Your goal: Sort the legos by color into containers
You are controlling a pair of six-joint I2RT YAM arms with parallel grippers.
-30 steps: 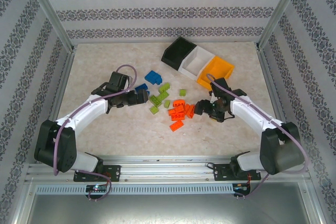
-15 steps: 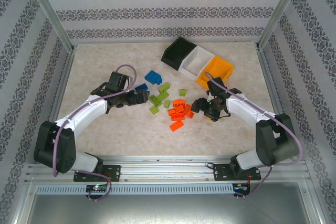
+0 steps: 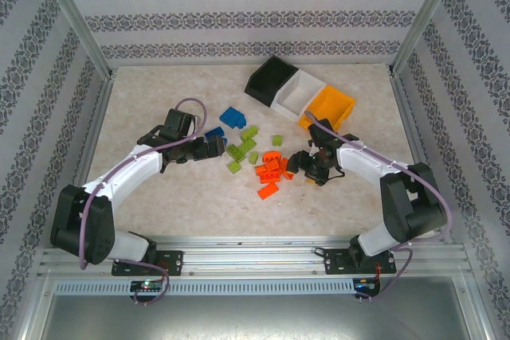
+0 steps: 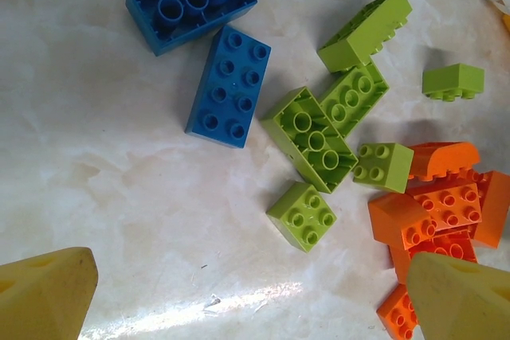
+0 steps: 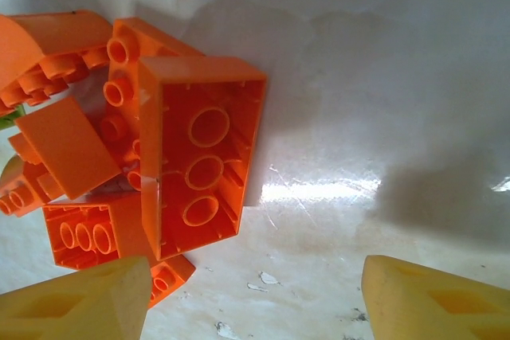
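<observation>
**A:** From above, where is everything?

**B:** The legos (image 3: 255, 153) lie loose on the bench (image 3: 159, 197): blue to the left, green in the middle, orange to the right. The bins (image 3: 295, 99) sit at the far right. The left end effector (image 3: 215, 146) hangs by the blue ones, and the right end effector (image 3: 296, 163) is at the right edge of the orange pile (image 3: 271, 169).

**A:** Left wrist?

**B:** The jaws are fully spread and hold nothing. A blue brick (image 4: 229, 85) and the green bricks (image 4: 311, 137) lie close together ahead. I judge a wide grab there could catch both colours and send one to the wrong bin.

**A:** Right wrist?

**B:** The jaws are partly open and grip nothing. A hollow-side-up orange brick (image 5: 203, 169) leans on its neighbours, just ahead of one finger (image 5: 80, 300). That finger could land on the pile rather than beside the brick. It might then shove the heap, take two bricks or tip this one loose.

**A:** Surface and room?

**B:** The bench is pale, marbled and glossy, with glare and small flecks, so it is probably slick enough for bricks to skid. Striped patterned walls (image 3: 255, 13) close three sides, with metal posts (image 3: 72, 13) at the far corners.
</observation>
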